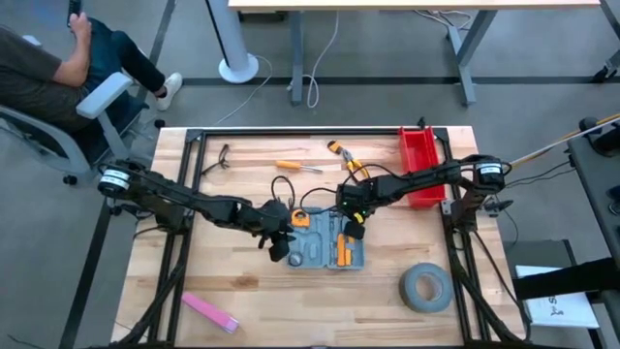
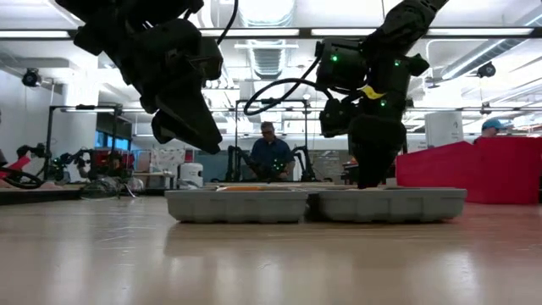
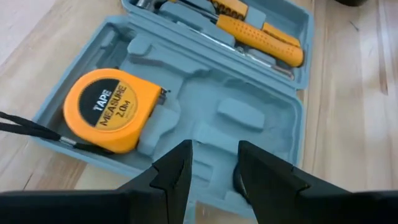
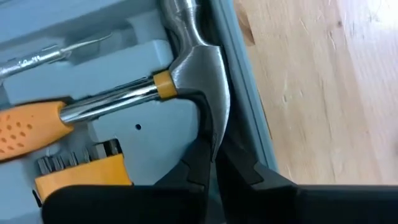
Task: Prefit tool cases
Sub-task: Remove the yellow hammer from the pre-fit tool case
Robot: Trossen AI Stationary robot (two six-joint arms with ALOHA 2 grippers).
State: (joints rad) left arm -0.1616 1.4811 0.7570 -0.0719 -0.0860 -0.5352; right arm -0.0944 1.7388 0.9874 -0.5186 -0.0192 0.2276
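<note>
Opened flat mid-table: blue-grey moulded plastic tool case (image 1: 326,248); inside, round orange tape measure (image 3: 109,109) in left half, steel-headed orange-handled hammer (image 4: 186,74) in right half.

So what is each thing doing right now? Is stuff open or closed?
tool case: open, lying flat on the table.
tape measure: seated in its recess.
hammer: lying in the case.
left gripper: open, empty, above the case.
right gripper: shut, down at the hammer head.
red bin: upright, open-topped.
tape roll: lying flat.
</note>
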